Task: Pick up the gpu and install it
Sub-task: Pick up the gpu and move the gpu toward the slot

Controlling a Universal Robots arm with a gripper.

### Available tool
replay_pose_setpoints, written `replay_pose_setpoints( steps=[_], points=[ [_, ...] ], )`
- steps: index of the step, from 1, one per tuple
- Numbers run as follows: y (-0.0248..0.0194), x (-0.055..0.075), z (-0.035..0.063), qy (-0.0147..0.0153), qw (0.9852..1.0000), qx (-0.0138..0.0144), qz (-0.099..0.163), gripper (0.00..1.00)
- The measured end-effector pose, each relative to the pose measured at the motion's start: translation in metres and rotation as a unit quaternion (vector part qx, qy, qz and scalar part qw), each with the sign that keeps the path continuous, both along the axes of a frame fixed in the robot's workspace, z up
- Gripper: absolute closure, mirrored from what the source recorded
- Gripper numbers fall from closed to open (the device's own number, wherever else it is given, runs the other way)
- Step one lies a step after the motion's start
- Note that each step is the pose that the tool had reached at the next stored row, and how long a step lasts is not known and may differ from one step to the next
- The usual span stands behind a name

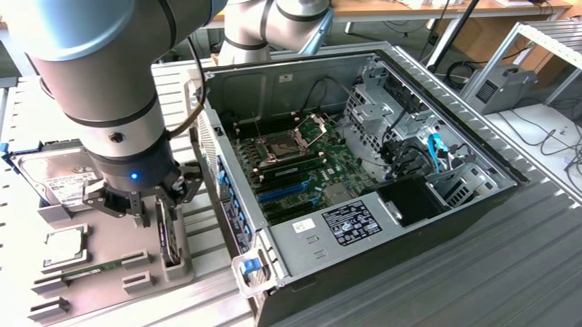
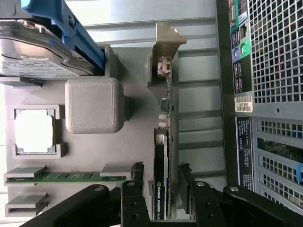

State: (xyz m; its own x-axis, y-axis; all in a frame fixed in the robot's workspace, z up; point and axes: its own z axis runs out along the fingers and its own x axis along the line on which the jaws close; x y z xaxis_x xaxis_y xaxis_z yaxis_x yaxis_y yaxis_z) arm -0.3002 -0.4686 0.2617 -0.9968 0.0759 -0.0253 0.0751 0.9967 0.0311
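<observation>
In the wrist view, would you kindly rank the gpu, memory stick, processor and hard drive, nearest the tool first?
1. gpu, between the open tool's fingers.
2. memory stick, holder's near slot.
3. processor, next pocket beyond.
4. hard drive, holder's far end.

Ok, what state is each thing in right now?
Gpu: standing on edge in the tray, not lifted.
Gripper: open, straddling the gpu.
Computer case: on its side, panel off.
Processor socket: cover raised.
Processor: seated in tray.
Memory stick: lying in tray.
Hard drive: resting in tray.
</observation>
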Motion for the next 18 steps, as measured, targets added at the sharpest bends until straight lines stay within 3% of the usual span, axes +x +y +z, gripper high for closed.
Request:
replay_pose_setpoints(
  steps=[12, 18],
  points=[
    [0.0182, 0.001, -0.0133, 0.0002, 1.0000, -0.0036, 0.000, 0.58],
    [0.0204, 0.001, -0.0196, 0.0001, 1.0000, -0.0053, 0.000, 0.58]
  ],
)
